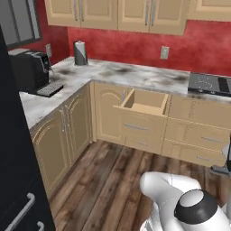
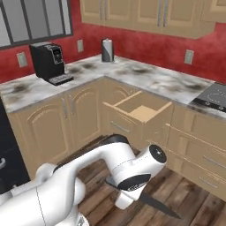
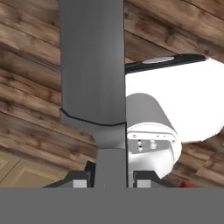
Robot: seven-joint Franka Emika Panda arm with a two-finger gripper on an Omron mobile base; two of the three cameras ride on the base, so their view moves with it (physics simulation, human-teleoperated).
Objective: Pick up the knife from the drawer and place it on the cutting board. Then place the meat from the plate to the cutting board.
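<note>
My gripper (image 3: pixel 112 181) is shut on the knife (image 3: pixel 92 65). In the hand view its wide grey blade runs up from between the two dark fingertips (image 3: pixel 80 181), over the wooden floor. In the right base view the knife (image 2: pixel 159 206) sticks out dark and pointed below the arm's wrist, low above the floor. The drawer (image 1: pixel 144 103) stands pulled open under the counter, and its tan inside looks bare; it appears again in the right base view (image 2: pixel 139 108). The cutting board, the meat and the plate are out of view.
A marbled L-shaped counter (image 1: pixel 135 74) runs over tan cabinets. On it stand a black coffee machine (image 1: pixel 31 70), a paper-towel roll (image 1: pixel 80 53) and, at the right, a black cooktop (image 1: pixel 210 84). Dark appliance fronts (image 1: pixel 13 180) close the left side.
</note>
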